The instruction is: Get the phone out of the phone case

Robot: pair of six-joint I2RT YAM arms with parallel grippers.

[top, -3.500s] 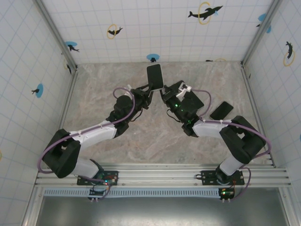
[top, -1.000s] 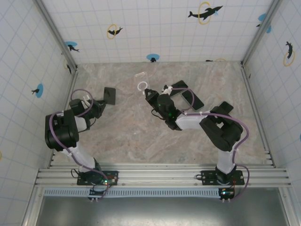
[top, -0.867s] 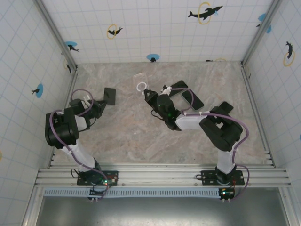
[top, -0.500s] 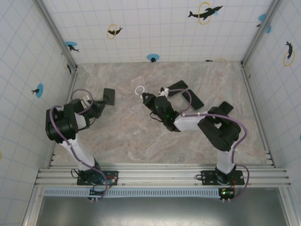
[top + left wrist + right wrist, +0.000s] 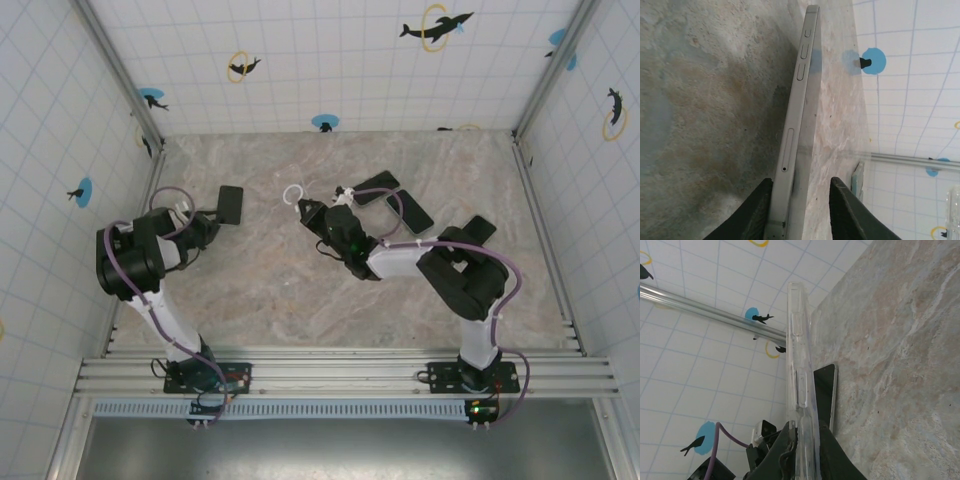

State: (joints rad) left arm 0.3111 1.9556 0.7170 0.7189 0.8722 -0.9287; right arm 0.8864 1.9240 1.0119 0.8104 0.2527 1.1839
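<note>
- The left gripper has just slackened. Its jaws now stand narrowly apart, with a gap showing beside the bare dark slab phone, which they had been clamping a second ago.
- That phone has come down to the marble-patterned table on the left side, well apart from its cover.
- The right gripper stays pinched on the clear plastic phone case with its white ring, and has carried it slightly leftward.
- We judge the separation done, with only the release and set-down remaining.
</note>
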